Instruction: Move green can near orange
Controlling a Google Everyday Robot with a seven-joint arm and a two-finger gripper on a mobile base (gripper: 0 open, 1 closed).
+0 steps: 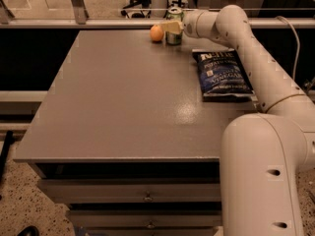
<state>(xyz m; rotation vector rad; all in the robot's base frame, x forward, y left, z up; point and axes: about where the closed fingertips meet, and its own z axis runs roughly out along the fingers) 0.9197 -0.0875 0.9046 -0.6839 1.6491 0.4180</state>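
Observation:
The green can (173, 36) stands upright at the far edge of the grey table (128, 97), its silver top showing. The orange (156, 33) sits just left of it, a small gap apart. My gripper (173, 27) reaches in from the right at the can's upper half, and a pale finger (170, 26) lies across the can's front. The rest of the can is partly hidden behind that finger.
A dark blue chip bag (224, 73) lies flat on the table's right side, under my arm (256, 53). A railing and metal posts (78, 6) run just behind the table's far edge. Drawers (147, 196) sit below the front edge.

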